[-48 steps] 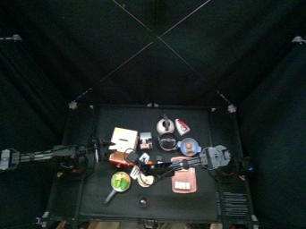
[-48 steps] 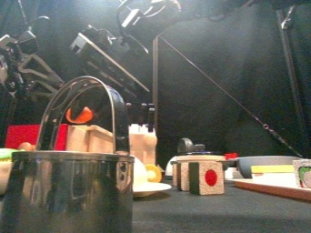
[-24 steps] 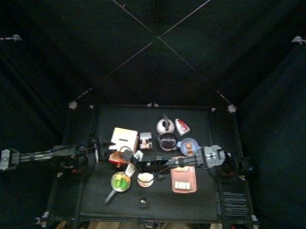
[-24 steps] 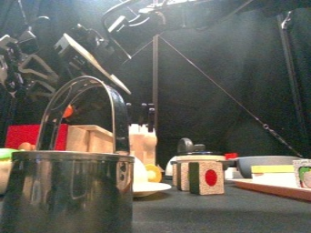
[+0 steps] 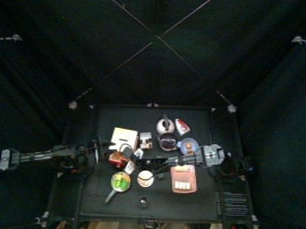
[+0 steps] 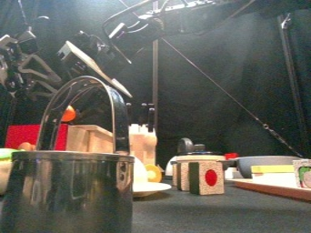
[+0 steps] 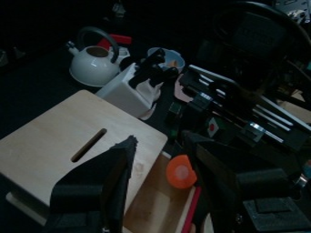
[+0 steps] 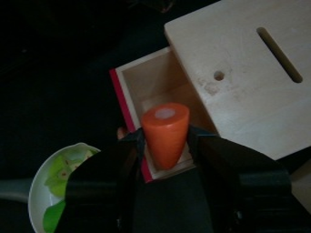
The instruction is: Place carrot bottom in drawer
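My right gripper [image 8: 166, 150] is shut on an orange carrot piece [image 8: 166, 127] and holds it upright just above the open red drawer [image 8: 136, 86] of the pale wooden box [image 8: 249, 64]. In the left wrist view the carrot [image 7: 181, 169] hangs beside the box top [image 7: 79, 146], between my left gripper's [image 7: 165, 147] open, empty jaws. In the top view the right arm [image 5: 180, 162] reaches across the middle to the drawer [image 5: 120, 158]. The left gripper [image 5: 93, 159] sits just left of it. In the front view the carrot [image 6: 68, 113] shows behind the pot handle.
A white pan of green food lies beside the drawer. A white kettle [image 7: 91, 59] and a knife block [image 7: 144, 80] stand beyond the box. A metal pot [image 6: 67, 193], a cube with a red dot [image 6: 205, 177] and a plate [image 6: 152, 188] crowd the table's front.
My right arm has reached further left across the table with the carrot, and the gripper has come slightly higher over the open drawer. The left arm has hardly moved.
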{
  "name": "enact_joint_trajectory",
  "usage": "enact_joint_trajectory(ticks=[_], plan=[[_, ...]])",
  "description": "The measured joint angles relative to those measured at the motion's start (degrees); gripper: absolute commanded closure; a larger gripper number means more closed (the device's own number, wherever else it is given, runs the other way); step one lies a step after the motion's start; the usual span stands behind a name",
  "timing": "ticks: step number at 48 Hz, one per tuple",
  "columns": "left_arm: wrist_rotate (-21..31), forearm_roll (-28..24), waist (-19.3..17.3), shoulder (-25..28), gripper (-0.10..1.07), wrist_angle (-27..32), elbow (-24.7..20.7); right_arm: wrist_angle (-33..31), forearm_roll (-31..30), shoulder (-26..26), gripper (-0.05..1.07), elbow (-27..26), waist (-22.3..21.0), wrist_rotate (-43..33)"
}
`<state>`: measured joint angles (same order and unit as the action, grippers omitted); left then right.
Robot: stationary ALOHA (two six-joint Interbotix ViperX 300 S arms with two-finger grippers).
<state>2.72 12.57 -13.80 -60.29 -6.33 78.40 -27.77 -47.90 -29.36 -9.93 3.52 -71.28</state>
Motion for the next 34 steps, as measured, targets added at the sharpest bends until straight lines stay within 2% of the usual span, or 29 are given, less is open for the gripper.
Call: enact_joint_trajectory(ticks=[24,34], plan=[[-0.09,0.0,0.0,0.0,0.14,0.0,0.0,-1.23,0.18,0.0,0.2,0.0,0.09,-0.09],[0.0,0.0,0.0,0.0,0.14,0.0,0.0,-0.88,0.35,0.62,0.2,2.37,0.18,-0.35]])
